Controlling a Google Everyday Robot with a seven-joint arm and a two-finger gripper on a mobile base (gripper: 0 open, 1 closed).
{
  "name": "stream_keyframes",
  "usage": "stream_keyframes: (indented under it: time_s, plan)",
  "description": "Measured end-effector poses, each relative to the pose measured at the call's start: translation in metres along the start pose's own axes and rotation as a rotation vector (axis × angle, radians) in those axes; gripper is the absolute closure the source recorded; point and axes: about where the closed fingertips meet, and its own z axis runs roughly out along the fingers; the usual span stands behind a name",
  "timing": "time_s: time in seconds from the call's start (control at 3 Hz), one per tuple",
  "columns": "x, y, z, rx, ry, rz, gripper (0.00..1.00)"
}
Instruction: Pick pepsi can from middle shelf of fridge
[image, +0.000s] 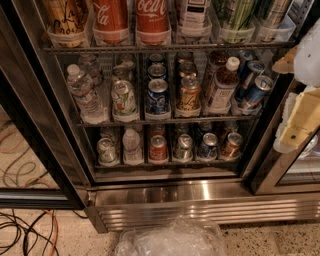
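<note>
The fridge (200, 197) stands open in front of me, with wire racks full of drinks. The middle shelf (170, 120) holds clear lane trays. The pepsi can (158, 96), dark blue with a silver top, stands at the front of its lane near the shelf's centre, with more cans behind it. A gold-orange can (189, 98) is right beside it on the right and a green-and-white can (123, 98) on the left. My gripper (296, 122), cream and white, hangs at the right edge of the view, outside the fridge, well to the right of the pepsi can and apart from it.
Water bottles (82, 94) fill the shelf's left end; a white-capped bottle (222, 85) and slim blue cans (255, 91) fill the right. Coca-Cola cans (151, 20) stand on the rack above, small cans (158, 148) below. A crumpled clear plastic bag (170, 240) and cables (25, 170) lie on the floor.
</note>
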Motion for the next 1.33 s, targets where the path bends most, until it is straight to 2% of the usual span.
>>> stream_keyframes:
  time_s: [0.33,0.67,1.0,1.33]
  plan:
    - [0.000,0.000,0.000,0.000,0.000,0.000,0.00]
    - [-0.016,0.002,0.009,0.012,-0.052,0.031,0.00]
    - [-0.050,0.009,0.038,0.004,-0.167,0.061,0.00]
    - [-0.086,0.004,0.064,0.013,-0.269,0.111,0.00]
